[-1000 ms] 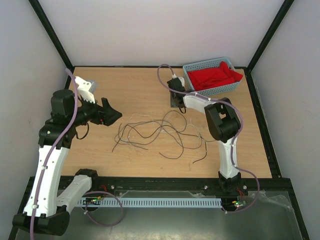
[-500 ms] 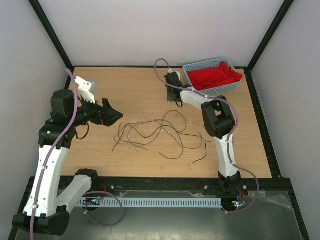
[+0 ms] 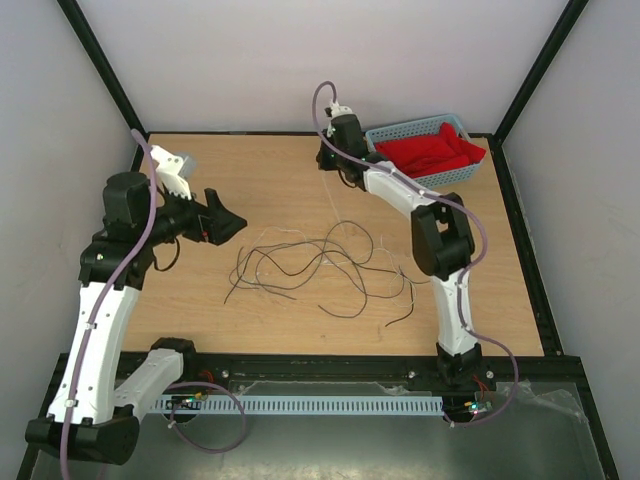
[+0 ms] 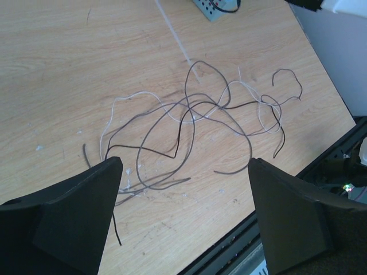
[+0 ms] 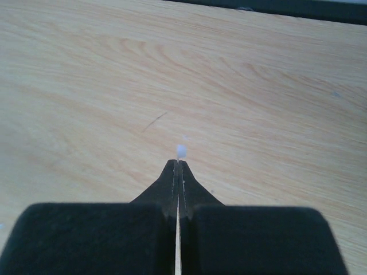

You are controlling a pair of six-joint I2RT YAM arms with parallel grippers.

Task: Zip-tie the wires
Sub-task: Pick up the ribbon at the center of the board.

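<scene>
R gripper (image 5: 178, 166) pinches zip tie (image 5: 181, 151); tip pokes out over table (image 5: 258, 86).

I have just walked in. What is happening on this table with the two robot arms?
The right gripper is shut on one end of the thin, pale plastic zip tie, at the far side of the wooden table, beside the blue plastic basket. The strip's free end points toward the tangle of thin dark wires, which lie loose in the middle of the table. The left gripper hovers open above the wires and holds nothing. The wires are not yet tied.
</scene>
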